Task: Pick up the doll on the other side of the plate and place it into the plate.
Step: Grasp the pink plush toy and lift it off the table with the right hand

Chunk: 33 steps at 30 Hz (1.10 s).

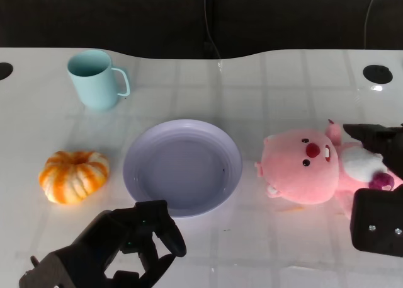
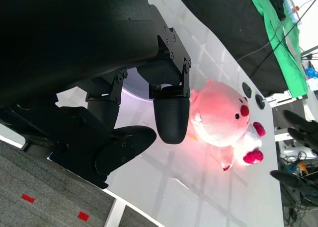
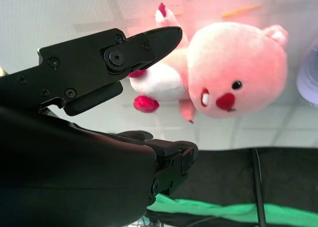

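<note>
Left hand [image 1: 135,241] sits at the near edge, just short of the plate [image 1: 135,174]; fingers nearly closed, nothing in them

Right hand [image 1: 376,187] is at the right edge, fingers spread apart and holding nothing; its upper finger lies over the doll's body, the lower part just near of it. Contact or not: cannot tell

Doll [image 1: 308,168] lies on the table [image 1: 252,244] to the right of the plate, close to its rim but apart from it. Long axis runs left-right: head toward the plate, body and feet toward your right hand. So the right hand is the nearer one by far, and the carry goes leftward

Table is white and glossy. Pumpkin [image 1: 73,176] left of the plate, mint mug [image 1: 96,79] far left, both clear of the path

Beyond the far edge: dark backdrop, a hanging cable [image 1: 211,23]
</note>
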Available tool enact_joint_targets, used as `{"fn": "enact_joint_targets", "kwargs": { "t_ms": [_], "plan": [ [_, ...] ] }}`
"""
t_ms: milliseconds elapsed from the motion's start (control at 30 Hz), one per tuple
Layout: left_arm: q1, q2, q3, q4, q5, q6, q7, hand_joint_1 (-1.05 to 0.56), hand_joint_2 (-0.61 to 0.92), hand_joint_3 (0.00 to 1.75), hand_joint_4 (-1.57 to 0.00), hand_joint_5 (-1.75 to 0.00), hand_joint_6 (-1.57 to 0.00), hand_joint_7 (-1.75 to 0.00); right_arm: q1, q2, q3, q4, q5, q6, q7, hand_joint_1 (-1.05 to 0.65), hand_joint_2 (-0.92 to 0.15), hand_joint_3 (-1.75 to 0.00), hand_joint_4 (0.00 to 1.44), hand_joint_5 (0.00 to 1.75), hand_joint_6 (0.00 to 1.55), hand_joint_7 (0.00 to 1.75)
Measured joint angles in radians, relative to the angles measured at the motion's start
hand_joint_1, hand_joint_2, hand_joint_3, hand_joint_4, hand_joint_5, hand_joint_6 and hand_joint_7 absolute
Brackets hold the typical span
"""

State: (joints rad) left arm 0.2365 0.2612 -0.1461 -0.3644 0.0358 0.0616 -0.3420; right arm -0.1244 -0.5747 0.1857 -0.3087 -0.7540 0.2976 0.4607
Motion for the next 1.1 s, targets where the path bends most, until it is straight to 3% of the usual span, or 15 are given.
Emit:
{"fn": "enact_joint_targets", "kwargs": {
  "t_ms": [333,900,1033,1100],
  "plan": [
    [0.0,0.0,0.002,0.002,-0.01,-0.001,0.0,-0.18,0.58,1.0,-0.64,-1.75,-0.64,-1.42,-0.137,0.022,0.114,0.235,-0.063,-0.009,0.001,-0.75,-0.92,-0.02,0.03,0.29,0.11,0.03],
    [0.012,0.001,0.001,-0.002,-0.005,-0.006,0.0,-0.2,0.56,1.0,-0.63,-1.75,-0.64,-1.41,-0.419,0.155,0.286,0.804,-0.074,-0.102,-0.154,-0.76,-0.92,-0.11,0.19,0.19,0.24,0.04],
    [0.014,0.0,-0.003,-0.006,0.0,-0.006,0.0,-0.22,0.55,1.01,-0.65,-1.75,-0.65,-1.41,-0.457,0.181,0.308,0.904,-0.075,-0.131,-0.233,-0.61,-0.92,-0.1,0.39,0.16,0.48,0.06],
    [0.014,0.0,-0.004,-0.006,0.002,-0.006,0.0,-0.23,0.55,1.02,-0.65,-1.75,-0.65,-1.41,-0.461,0.198,0.305,0.937,-0.071,-0.138,-0.298,-0.5,-0.92,-0.05,0.58,0.14,0.67,0.06]
  ]
}}
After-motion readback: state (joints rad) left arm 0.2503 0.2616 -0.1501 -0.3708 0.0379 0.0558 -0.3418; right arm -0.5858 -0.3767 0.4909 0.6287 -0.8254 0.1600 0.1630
